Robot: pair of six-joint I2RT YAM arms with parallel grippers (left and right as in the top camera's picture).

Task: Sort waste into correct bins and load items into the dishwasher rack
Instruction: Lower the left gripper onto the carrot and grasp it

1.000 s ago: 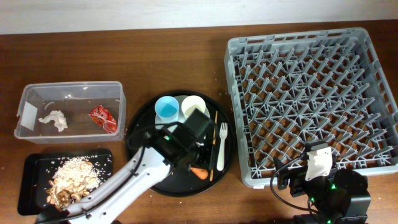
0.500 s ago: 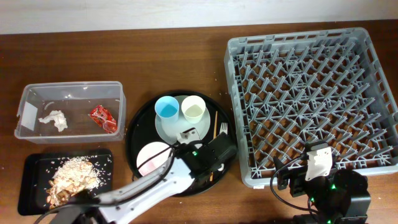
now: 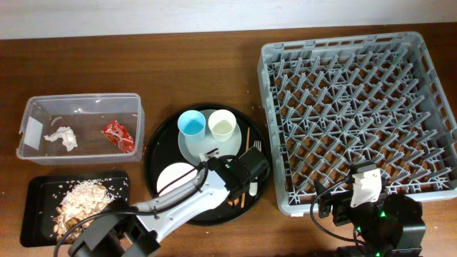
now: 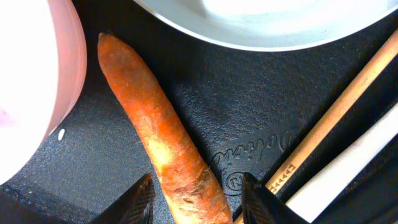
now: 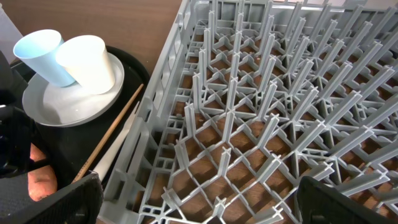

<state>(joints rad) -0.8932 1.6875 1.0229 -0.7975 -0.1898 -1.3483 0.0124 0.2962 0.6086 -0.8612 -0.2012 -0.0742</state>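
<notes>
Since the earlier frame the left arm is seen turned and brought lower over the carrot (image 4: 165,149), which is itself unmoved. The fingers of the left gripper (image 4: 199,205) are set astride the carrot's thick end, part-spread, with thin slivers of dark tray showing on either side, so no pinch is judged to be made yet. The carrot is laid flat on the round black tray (image 4: 249,112), its tip just beside the pinkish bowl (image 4: 31,93) and its thick end close to the chopstick (image 4: 336,112) and the fork handle (image 4: 348,168).

Several slips are to be feared. A hold taken so far toward one end may let the tapered tip droop or swing once lifted, and the rounded skin may be squeezed out of the closing fingers. The chopstick may be caught or shoved by the nearer finger, and the bowl may be nudged by the swinging tip. A sorting error is also possible: the carrot is judged to belong with the food scraps in the shallow black tray (image 3: 36,189), not with the wrapper and tissue in the clear tub (image 3: 82,100).

The right gripper (image 5: 199,199) is held with fingers spread wide at the near edge of the dishwasher rack (image 5: 261,124), with nothing between them
</notes>
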